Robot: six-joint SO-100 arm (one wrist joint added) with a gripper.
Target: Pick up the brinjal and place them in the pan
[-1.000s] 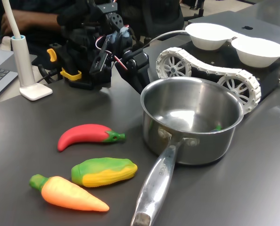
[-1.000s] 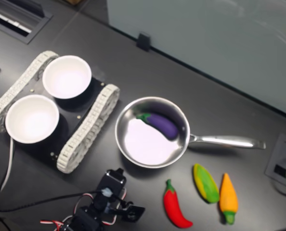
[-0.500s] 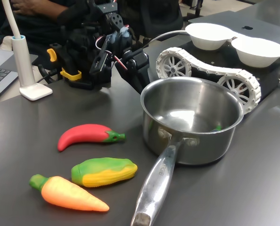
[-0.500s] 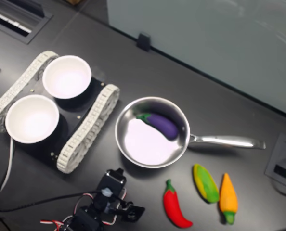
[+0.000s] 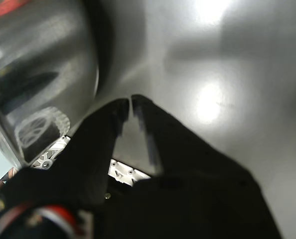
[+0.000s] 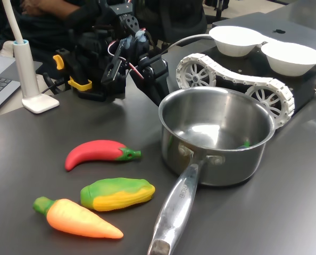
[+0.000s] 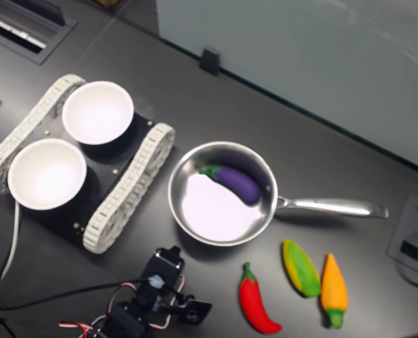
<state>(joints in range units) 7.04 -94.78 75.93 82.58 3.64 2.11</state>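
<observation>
The purple brinjal (image 7: 235, 182) with its green cap lies inside the steel pan (image 7: 175, 201), near the far wall in the second exterior view. In the first exterior view only a green bit of the brinjal (image 6: 246, 143) shows above the floor of the pan (image 6: 222, 167). My gripper (image 5: 129, 102) hovers low over the dark table just beside the pan's outer wall (image 5: 43, 59), its tips almost touching and nothing between them. The gripper (image 6: 161, 95) sits behind the pan's rim in the first exterior view, and the gripper (image 7: 197, 310) is near the second exterior view's bottom edge.
A red chilli toy (image 7: 256, 308), a corn toy (image 7: 300, 268) and a carrot toy (image 7: 333, 289) lie beside the pan's long handle (image 7: 328, 207). A tracked white vehicle (image 7: 124, 190) carries two white bowls (image 7: 96, 113). A white stand (image 6: 27, 69) and a laptop are left of the arm in the first exterior view, and a seated person is behind it.
</observation>
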